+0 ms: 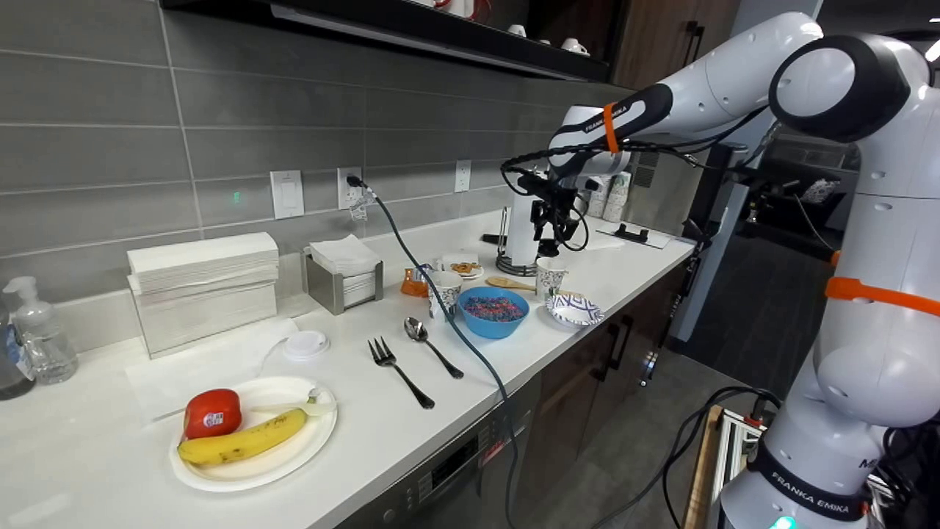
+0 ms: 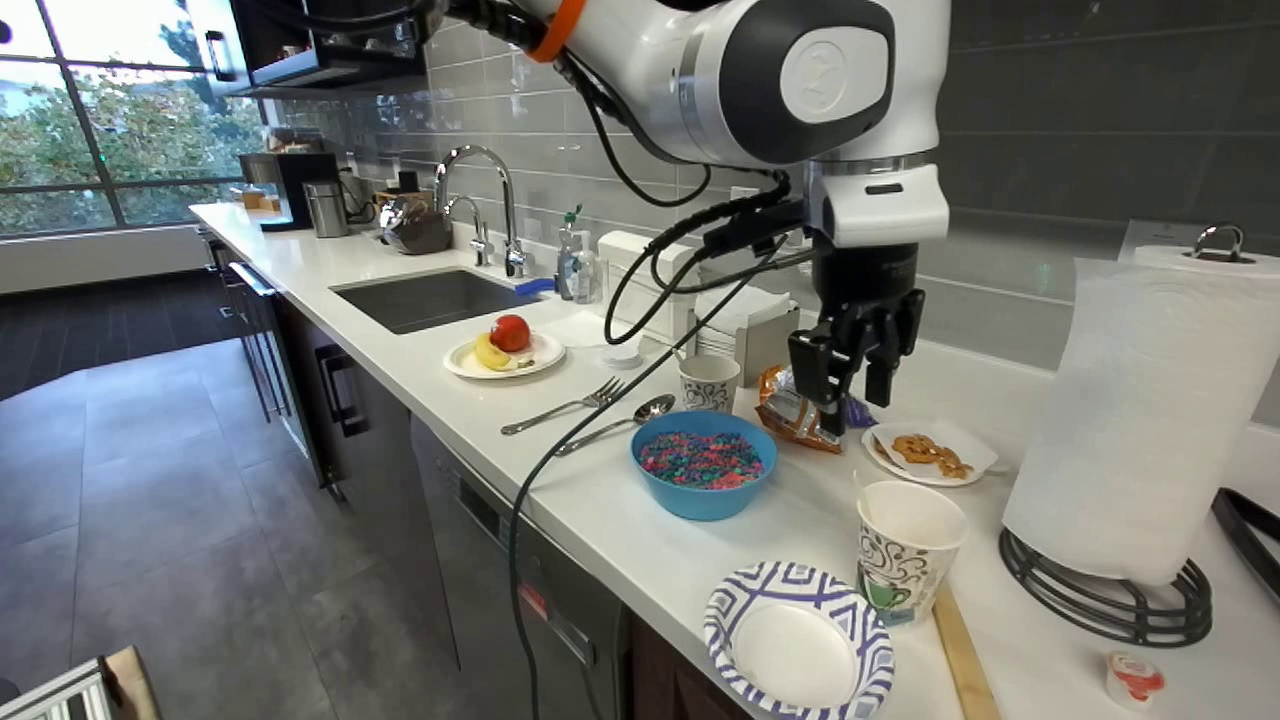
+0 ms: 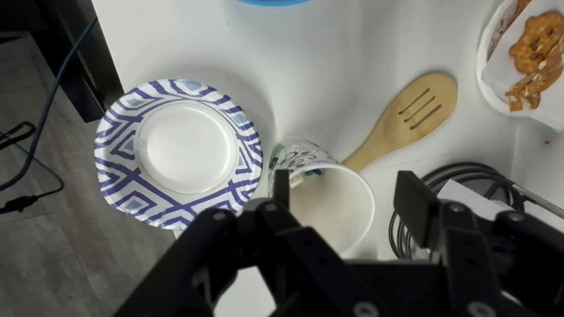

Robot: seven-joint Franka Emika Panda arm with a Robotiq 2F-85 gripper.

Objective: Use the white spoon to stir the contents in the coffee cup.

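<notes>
The gripper [image 3: 347, 198] hangs above a patterned paper cup [image 3: 328, 202], its fingers [image 3: 414, 209] spread apart and released.

In the wrist view the cup sits just below centre, between the fingers; a patterned paper bowl [image 3: 187, 147] lies just beside it at centre left, a slotted wooden spoon [image 3: 394, 125] toward the upper right. A small pale piece [image 3: 297, 181] shows inside the cup's left rim; whether it is the white spoon cannot be told. In an exterior view a second patterned cup [image 2: 708, 385] stands just beyond the blue bowl [image 2: 703, 498] near mid-frame; which one is the coffee cup is unclear.
</notes>
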